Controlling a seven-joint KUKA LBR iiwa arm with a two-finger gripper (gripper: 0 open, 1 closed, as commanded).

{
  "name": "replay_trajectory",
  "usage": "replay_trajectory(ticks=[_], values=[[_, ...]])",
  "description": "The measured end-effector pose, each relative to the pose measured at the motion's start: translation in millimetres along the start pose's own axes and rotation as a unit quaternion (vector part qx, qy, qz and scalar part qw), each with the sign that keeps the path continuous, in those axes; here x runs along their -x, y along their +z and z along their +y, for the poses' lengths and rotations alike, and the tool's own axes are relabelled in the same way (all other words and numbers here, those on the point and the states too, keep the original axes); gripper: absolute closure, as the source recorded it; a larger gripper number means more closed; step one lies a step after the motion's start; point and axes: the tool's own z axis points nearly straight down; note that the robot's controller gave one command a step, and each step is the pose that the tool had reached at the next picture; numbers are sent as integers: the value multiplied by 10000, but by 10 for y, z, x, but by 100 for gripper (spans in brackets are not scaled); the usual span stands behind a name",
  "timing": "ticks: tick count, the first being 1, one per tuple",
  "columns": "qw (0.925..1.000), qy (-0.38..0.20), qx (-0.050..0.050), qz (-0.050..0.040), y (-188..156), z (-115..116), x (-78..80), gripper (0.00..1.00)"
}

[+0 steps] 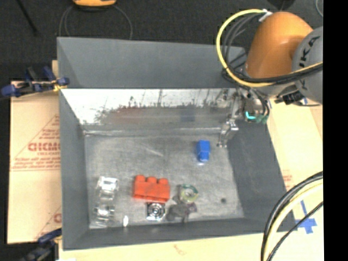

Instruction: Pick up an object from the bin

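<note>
My gripper [227, 132] hangs at the back right of the bin, close to the right wall, and I see nothing held in it. A small blue block [203, 151] lies on the bin floor just to its left and a little nearer the front. It is the closest thing to the gripper and stands apart from it. Further toward the front lies an orange-red toy brick [151, 188].
Along the front of the bin lie a clear plastic piece [106, 192], a small white bit [125, 220], a round metal part [155, 211], a greenish ring-shaped thing [188, 193] and a dark piece [176, 213]. The arm comes in over the right rim.
</note>
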Motion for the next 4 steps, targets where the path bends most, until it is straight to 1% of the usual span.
replay_trajectory(ticks=[1, 2, 3, 4], values=[[9999, -78, -8, -72, 1335, 99, -247, 0], [9990, -445, -25, -63, 1291, -646, -120, 0], [9990, -449, -16, -89, 1315, 28, 63, 0], [9990, -432, -15, -111, 1296, 5, 73, 100]])
